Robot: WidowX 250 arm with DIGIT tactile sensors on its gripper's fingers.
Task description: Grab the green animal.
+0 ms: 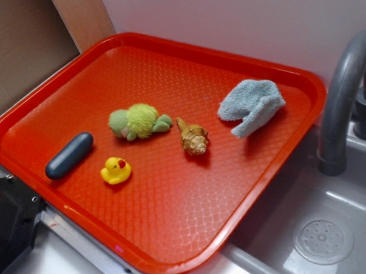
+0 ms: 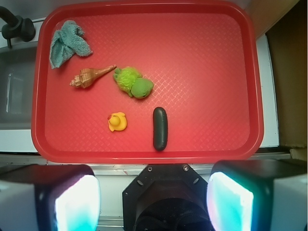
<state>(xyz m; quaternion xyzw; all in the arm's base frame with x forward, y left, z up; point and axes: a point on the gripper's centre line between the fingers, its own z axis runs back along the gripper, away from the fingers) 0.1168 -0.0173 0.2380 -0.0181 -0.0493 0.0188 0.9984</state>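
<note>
The pincer point(image 2: 154, 202) gapes wide and empty off the red tray's point(image 2: 211, 72) 6 o'clock edge, while the green animal point(image 2: 133, 82) lies mid-tray, seashell point(image 2: 89, 76) at its 9 o'clock, duck point(image 2: 117, 121) at 7.

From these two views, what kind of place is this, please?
Probably a toy kitchen counter set up for robot practice. A grey sink with a faucet stands beside a red tray that holds small toys: a green turtle, a duck and a shell.
</note>
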